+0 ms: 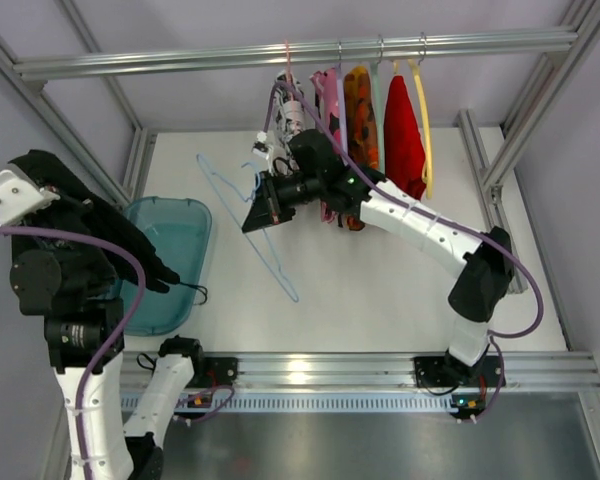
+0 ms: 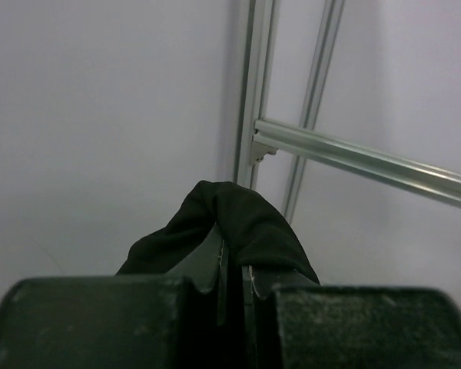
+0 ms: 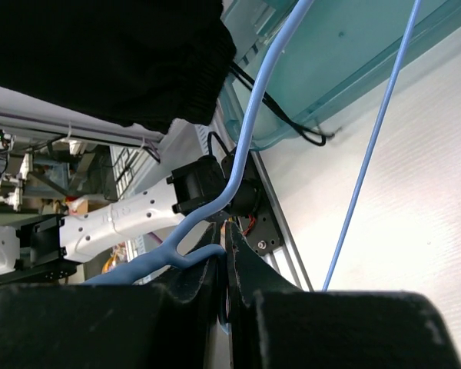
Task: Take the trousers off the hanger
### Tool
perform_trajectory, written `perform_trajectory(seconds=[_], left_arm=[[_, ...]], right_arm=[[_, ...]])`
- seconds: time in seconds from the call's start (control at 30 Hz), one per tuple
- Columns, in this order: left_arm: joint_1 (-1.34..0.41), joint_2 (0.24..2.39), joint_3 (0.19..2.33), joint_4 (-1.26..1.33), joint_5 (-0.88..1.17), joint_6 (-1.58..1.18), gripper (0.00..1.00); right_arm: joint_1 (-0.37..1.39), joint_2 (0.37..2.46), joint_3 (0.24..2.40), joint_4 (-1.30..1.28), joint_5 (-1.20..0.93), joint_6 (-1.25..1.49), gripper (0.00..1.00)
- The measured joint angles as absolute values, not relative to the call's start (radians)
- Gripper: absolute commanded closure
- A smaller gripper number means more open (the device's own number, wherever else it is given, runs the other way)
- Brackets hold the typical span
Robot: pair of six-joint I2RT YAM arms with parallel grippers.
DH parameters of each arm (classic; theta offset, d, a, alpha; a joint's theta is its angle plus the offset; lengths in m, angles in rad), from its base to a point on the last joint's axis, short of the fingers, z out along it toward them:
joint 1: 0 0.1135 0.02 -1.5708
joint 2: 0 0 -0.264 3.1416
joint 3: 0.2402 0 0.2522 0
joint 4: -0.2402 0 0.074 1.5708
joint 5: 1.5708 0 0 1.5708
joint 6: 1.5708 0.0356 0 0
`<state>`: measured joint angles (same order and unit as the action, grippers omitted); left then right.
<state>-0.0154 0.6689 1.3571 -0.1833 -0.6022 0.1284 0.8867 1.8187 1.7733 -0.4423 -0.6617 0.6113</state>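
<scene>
The trousers [image 1: 92,218] are soft, plain black cloth. They hang in a floppy heap over the left arm, high up at the left side of the table [image 1: 380,290]. The left gripper [image 2: 232,288] has its two dark fingers squeezed together on a fold of the cloth. The fold puffs up in a smooth round bump just above the fingertips. A thin black drawstring [image 1: 195,293] dangles off the low end of the trousers and curls like a little loop by the edge of the bin [image 1: 185,245].

The hanger [image 3: 257,108] is thin light-blue wire, bent into a triangle with a curvy hook. It is off the trousers and well apart from them, out over the middle of the table. The right gripper [image 3: 224,265] has its fingers shut tight on the wire near the bend by the hook. The rest of the triangle sticks out slanting toward the front of the table.

The bin is see-through blue-green plastic with round corners. It sits on the table under the trousers. The table is flat and white.

At the back, a shiny metal rail [image 1: 280,55] goes across. More clothes hang from it in a row: a black-and-white patterned garment [image 1: 288,115], a pink one [image 1: 327,95], an orange one [image 1: 362,115] and a red one [image 1: 402,135] on a yellow hanger [image 1: 425,130]. The right arm reaches across in front of them.
</scene>
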Motion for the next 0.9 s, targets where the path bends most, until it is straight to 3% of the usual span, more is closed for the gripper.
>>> perform_trajectory(seconds=[0.4, 0.9], left_arm=[[0.015, 0.644, 1.082, -0.079, -0.676, 0.213, 1.0], [0.018, 1.047, 1.531, 0.063, -0.612, 0.274, 1.0]], right_arm=[[0.889, 1.758, 1.774, -0.5, -0.644, 0.525, 1.0], [0.889, 1.741, 1.775, -0.519, -0.617, 0.489, 1.0]])
